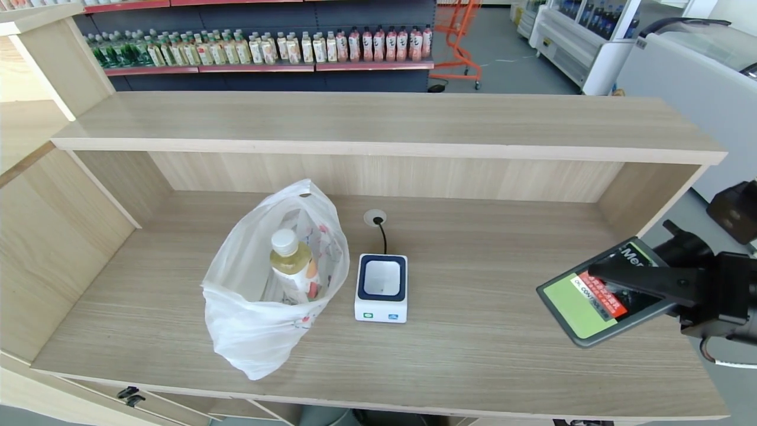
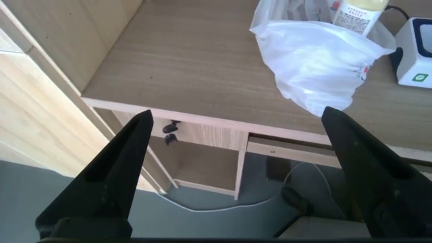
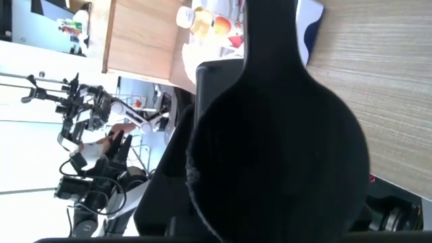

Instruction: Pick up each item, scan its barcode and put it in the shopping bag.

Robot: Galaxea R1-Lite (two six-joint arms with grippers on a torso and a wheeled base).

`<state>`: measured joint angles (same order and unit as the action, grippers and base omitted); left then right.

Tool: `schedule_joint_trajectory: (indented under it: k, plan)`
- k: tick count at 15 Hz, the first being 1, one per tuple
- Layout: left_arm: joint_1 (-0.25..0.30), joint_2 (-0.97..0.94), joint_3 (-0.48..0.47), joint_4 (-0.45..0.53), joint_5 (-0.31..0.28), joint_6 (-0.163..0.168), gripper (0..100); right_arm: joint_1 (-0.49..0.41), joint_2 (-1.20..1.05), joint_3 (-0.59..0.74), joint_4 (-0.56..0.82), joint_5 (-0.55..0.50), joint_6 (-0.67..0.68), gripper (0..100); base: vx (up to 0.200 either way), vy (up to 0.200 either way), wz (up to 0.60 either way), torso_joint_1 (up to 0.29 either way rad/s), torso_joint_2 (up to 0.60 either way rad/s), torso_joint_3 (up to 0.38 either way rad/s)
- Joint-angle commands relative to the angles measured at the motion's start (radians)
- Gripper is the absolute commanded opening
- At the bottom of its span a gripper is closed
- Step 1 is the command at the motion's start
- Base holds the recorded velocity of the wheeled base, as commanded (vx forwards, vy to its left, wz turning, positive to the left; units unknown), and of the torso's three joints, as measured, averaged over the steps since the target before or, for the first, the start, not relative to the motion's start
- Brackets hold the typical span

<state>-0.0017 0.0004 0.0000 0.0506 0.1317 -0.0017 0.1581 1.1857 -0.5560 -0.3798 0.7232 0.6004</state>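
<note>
A flat dark packet (image 1: 576,307) with a green panel and a red label is gripped in the right hand (image 1: 603,278). One black finger lies across its printed face, and the other finger is hidden beneath it. The packet is tilted and held in the air over the right end of the counter (image 1: 473,331), well apart from the other things.

Near the middle of the counter sits a barcode scanner (image 1: 381,287), a small white box with a dark blue frame around its window, facing up. A black cable runs from its back to a round hole (image 1: 375,218) in the counter.

Just beside the scanner, on the robot's left, stands a white plastic shopping bag (image 1: 254,319) with its mouth open. Inside it a bottle (image 1: 291,260) of pale yellow drink with a white cap stands nearly upright. Other printed packaging shows behind the bottle, but what it is cannot be told.

The left hand (image 2: 236,169) hangs off the front edge of the counter towards its left end, higher than the top. Its two black fingers (image 2: 108,182) are spread wide with nothing between them.

A raised wooden ledge (image 1: 384,124) runs along the far side of the counter. Beyond it are shop shelves lined with drink bottles (image 1: 266,50), an orange trolley (image 1: 458,35) and white chest freezers (image 1: 591,53).
</note>
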Motion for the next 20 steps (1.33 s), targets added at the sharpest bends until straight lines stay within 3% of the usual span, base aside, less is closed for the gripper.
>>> schedule_joint_trajectory:
  k: [1, 4, 9, 13, 15, 17, 20]
  plan:
    - [0.0, 0.001, 0.0, 0.0, 0.0, -0.001, 100, 0.0, 0.002, 0.005, -0.002, -0.019, -0.002, 0, 0.0, 0.2, 0.0, -0.007, 0.0, 0.002]
    - [0.0, 0.001, 0.0, 0.0, 0.0, 0.0, 100, 0.0, 0.018, -0.001, -0.005, -0.024, -0.005, 0, 0.0, 0.2, 0.0, 0.002, 0.0, 0.002]
    - [0.0, 0.001, 0.0, 0.0, 0.0, 0.008, 100, 0.005, 0.023, -0.002, -0.005, -0.024, -0.008, 0, 0.0, 0.0, 0.0, 0.0, 0.0, 0.0]
    - [0.0, 0.001, 0.0, 0.0, -0.001, 0.006, 100, 0.005, 0.069, -0.018, -0.004, -0.025, -0.064, 0, 0.2, 0.0, 0.0, -0.005, -0.01, 0.006]
    - [0.0, 0.001, 0.0, 0.0, -0.001, 0.008, 100, 0.009, 0.101, -0.018, -0.005, -0.048, -0.117, 0, 0.0, 0.0, 0.0, 0.0, 0.0, 0.0]
    - [0.0, 0.001, 0.0, 0.0, -0.001, 0.008, 100, 0.069, 0.161, -0.024, -0.011, -0.151, -0.159, 0, 0.0, 0.0, 0.0, 0.0, 0.0, 0.0]
    - [0.0, 0.0, 0.0, 0.0, -0.001, 0.008, 100, 0.138, 0.224, -0.036, -0.033, -0.159, -0.194, 0, 0.0, 0.0, 0.0, 0.0, 0.0, 0.0]
